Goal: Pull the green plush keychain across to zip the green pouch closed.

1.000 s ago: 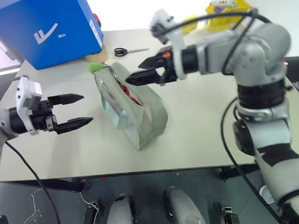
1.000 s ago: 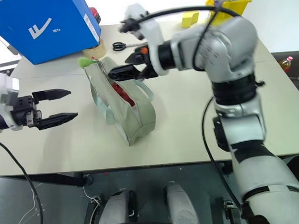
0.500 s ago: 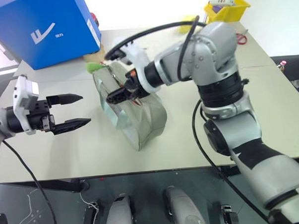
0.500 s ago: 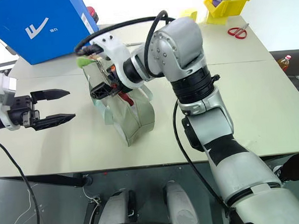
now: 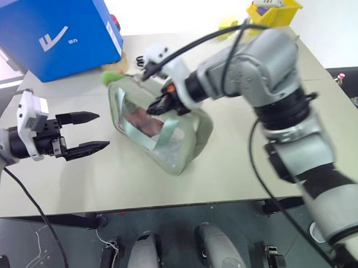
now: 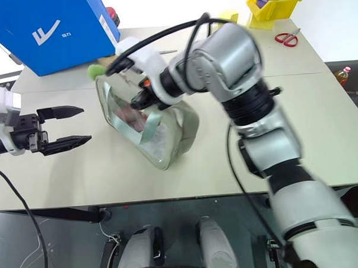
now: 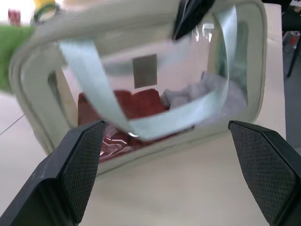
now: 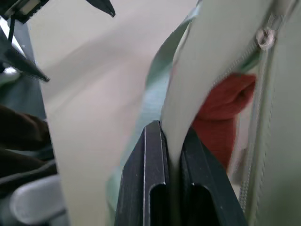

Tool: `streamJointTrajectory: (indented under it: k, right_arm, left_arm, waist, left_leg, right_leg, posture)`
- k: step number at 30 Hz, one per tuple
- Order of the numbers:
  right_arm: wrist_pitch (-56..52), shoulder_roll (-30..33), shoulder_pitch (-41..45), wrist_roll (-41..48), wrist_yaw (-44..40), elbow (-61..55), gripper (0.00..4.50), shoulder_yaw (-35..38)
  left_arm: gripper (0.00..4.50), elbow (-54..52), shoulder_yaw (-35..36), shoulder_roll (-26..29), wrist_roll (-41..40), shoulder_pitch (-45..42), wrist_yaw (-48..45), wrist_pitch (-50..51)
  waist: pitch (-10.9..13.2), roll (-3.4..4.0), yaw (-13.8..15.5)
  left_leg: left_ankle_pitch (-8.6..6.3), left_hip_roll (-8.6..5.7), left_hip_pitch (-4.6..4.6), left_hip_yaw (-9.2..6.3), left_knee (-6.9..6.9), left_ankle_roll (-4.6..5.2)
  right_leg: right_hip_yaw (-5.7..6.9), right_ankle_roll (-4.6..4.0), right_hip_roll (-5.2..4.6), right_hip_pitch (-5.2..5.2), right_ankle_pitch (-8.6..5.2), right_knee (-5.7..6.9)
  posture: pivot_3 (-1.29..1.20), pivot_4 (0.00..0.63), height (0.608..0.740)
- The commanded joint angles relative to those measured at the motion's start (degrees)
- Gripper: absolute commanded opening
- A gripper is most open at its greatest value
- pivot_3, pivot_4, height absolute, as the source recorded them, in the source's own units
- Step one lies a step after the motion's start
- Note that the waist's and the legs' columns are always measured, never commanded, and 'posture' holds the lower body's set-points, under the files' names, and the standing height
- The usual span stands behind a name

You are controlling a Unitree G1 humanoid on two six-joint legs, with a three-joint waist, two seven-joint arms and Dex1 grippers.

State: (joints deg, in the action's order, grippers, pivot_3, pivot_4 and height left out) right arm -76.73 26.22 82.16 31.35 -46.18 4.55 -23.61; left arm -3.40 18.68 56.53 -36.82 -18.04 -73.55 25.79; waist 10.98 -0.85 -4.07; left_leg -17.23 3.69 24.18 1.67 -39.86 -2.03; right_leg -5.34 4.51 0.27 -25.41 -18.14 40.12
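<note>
Green pouch sits mid-table, tipped so its clear window faces the left gripper; red contents and a pale teal strap show through the window in the left wrist view. Green plush keychain hangs at the pouch's far upper corner, next to the blue box. Right gripper is on the pouch's top edge, fingers pressed together and pinching a fold of the pouch fabric near the zipper, not the keychain. Left gripper hovers off to the pouch's left, fingers spread wide, touching nothing. Yellow bin sits at the table's far edge.
</note>
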Motion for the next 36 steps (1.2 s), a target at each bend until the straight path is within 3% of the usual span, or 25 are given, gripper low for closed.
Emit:
streamJointTrajectory:
  k: [1, 9, 14, 26, 36]
  right_arm:
    - [13.07, 5.21, 2.65, -4.64, -9.67, -3.24, 0.03, -3.55]
    - [39.94, 14.63, -3.08, -17.59, -23.04, -7.32, 0.03, -8.33]
    - [47.24, 15.89, -7.07, -23.16, -26.82, -7.79, 0.03, -8.78]
    - [39.82, 12.03, -9.83, -27.70, -25.67, -9.63, 0.03, -6.91]
    - [36.24, 12.30, -10.88, -27.84, -25.12, -13.30, 0.03, -5.33]
  left_arm:
    - [4.50, -0.67, 0.35, -0.02, -0.12, -0.67, -0.17, -0.97]
    - [4.50, -0.97, 0.83, -0.01, -0.16, -0.25, 0.07, -0.71]
    - [4.50, -1.76, 1.65, 0.48, -0.49, 0.85, 0.05, -0.15]
    - [4.50, -2.11, 1.78, 1.23, -0.65, 1.36, -0.11, 0.43]
    - [4.50, -1.33, 0.11, 0.90, -0.35, -0.15, -0.71, 0.22]
  waist:
    - [0.00, 0.00, -0.18]
    - [0.00, 0.00, -0.09]
    - [0.00, 0.00, -0.04]
    - [0.00, 0.00, -0.04]
    - [0.00, 0.00, 0.09]
  left_leg:
    - [0.00, 0.00, 0.00, 0.00, 0.00, 0.01]
    - [-0.01, 0.06, -0.01, -0.05, 0.02, 0.02]
    - [-0.01, 0.05, 0.00, -0.04, -0.05, 0.02]
    - [0.00, 0.06, -0.04, -0.06, -0.14, 0.00]
    - [0.00, 0.05, -0.05, -0.05, -0.14, 0.00]
  right_leg:
    - [0.00, 0.00, 0.01, 0.00, 0.00, 0.00]
    - [0.02, 0.00, 0.05, -0.06, 0.00, 0.07]
    - [0.01, 0.00, 0.00, -0.04, 0.00, 0.07]
    - [0.02, -0.01, 0.01, -0.02, 0.00, 0.19]
    - [0.03, -0.01, 0.01, -0.01, 0.00, 0.21]
  posture:
    - [0.00, 0.150, 0.737]
    - [0.00, 0.150, 0.737]
    - [0.00, 0.150, 0.737]
    - [0.00, 0.150, 0.737]
    - [0.00, 0.150, 0.737]
